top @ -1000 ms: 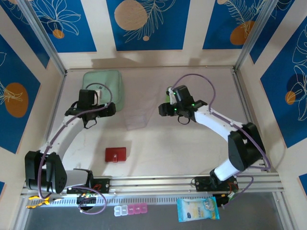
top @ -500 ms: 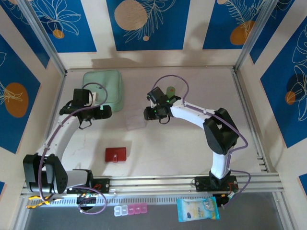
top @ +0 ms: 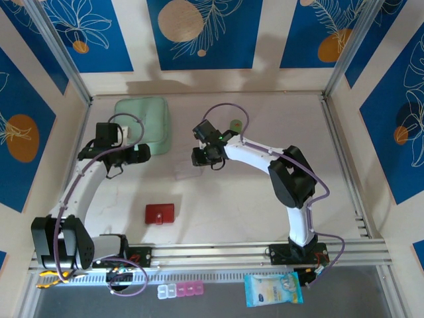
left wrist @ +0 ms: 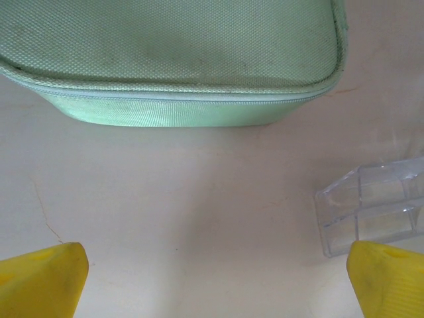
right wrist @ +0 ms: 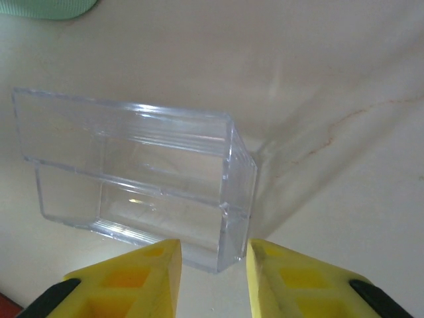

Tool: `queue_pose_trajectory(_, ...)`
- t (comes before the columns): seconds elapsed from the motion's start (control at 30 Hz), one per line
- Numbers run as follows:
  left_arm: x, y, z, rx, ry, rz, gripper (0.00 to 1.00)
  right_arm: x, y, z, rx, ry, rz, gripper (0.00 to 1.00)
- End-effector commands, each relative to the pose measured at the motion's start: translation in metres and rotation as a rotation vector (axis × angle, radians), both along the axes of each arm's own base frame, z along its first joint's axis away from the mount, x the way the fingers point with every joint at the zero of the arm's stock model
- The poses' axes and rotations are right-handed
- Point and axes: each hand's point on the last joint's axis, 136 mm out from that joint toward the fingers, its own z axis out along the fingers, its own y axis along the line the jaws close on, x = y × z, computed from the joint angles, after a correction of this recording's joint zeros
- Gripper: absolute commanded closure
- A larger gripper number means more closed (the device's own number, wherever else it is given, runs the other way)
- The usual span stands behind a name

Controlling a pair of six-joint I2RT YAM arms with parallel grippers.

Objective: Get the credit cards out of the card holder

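Though printed, blue packet probably illegible.

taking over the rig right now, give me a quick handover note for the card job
Left gripper: open wide, hovering over bare table just short of the mint-green pouch, holding nothing.
Right gripper: jaws narrowly apart at a corner of the clear plastic box; whether it grips is unclear.
Card holder: red, folded shut, lying toward the table's near edge, apart from both grippers.
Done: nothing yet; the holder is unopened.
Left: go to the holder, open it, pull out the credit cards.
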Motion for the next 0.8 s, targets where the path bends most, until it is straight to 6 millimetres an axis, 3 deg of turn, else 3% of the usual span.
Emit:
queue_pose_trajectory(0.0,-0.002,0.005,0.005,0.001,-0.023,0.011,0.00,-0.002,0.005,-0.004,-0.006,0.028,-0.010,0.68)
queue_pose_trajectory(0.47,-0.004,0.003,0.007,-0.010,-0.033,0.008,0.00,0.001,0.003,-0.023,-0.051,0.046,-0.038,0.77)
queue_pose_trajectory(0.77,-0.003,0.003,0.005,-0.009,-0.027,0.007,0.00,0.004,-0.007,-0.017,-0.081,0.021,-0.059,0.85)
